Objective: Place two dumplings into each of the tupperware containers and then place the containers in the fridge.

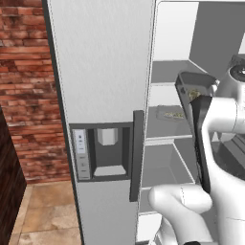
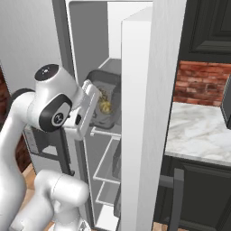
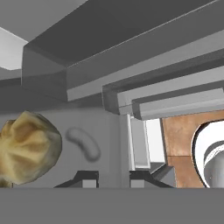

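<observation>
— So where is the shallow grey rectangular tupperware container (image 2: 104, 101) with its tan dumplings (image 2: 105, 106)?

— Steeply tilted, partly inside the tall light-grey fridge (image 1: 103, 72), above a pale shelf bearing another grey container (image 1: 170, 114).

— And the two-finger gripper (image 3: 113, 178)?

— Narrowly parted on the container's rim, apparently holding it, still steeply tilted.

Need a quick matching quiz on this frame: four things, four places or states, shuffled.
Things:
1. held tupperware container
2. other tupperware container
3. dispenser panel
4. dumpling

Places or states:
A. lying flat on a fridge shelf
B. set in the fridge door
C. inside the held container
D. tipped steeply in the gripper, at the open fridge

Pairs: 1-D, 2-A, 3-B, 4-C
</observation>
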Controlling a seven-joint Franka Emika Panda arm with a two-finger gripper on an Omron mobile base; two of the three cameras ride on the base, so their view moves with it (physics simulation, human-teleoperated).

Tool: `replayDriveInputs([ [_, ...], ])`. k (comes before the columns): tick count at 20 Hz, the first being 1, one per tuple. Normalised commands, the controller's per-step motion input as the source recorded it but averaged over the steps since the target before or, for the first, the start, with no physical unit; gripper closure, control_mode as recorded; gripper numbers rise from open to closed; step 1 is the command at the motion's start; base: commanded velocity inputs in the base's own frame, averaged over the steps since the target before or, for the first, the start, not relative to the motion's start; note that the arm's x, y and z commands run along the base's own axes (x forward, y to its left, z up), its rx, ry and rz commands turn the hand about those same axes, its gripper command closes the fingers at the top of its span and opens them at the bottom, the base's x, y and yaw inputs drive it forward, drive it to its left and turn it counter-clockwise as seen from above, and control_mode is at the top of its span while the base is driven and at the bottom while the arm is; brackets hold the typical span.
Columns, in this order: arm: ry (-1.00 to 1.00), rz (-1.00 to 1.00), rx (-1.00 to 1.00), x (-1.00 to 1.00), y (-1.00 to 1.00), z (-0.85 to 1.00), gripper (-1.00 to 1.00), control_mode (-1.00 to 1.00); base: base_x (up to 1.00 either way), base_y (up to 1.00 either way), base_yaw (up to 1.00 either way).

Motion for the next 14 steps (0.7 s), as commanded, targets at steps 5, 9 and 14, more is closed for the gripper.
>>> replayDriveInputs([
  [5, 0.00, 0.00, 0.00, 0.48, -0.08, 0.21, 1.00, -1.00, 0.00, 0.00, 0.00],
  [9, 0.00, 0.00, 0.00, 0.54, -0.04, 0.06, 1.00, -1.00, 0.00, 0.00, 0.00],
  [14, 0.00, 0.00, 0.00, 0.63, -0.10, 0.00, 1.00, -1.00, 0.00, 0.00, 0.00],
])
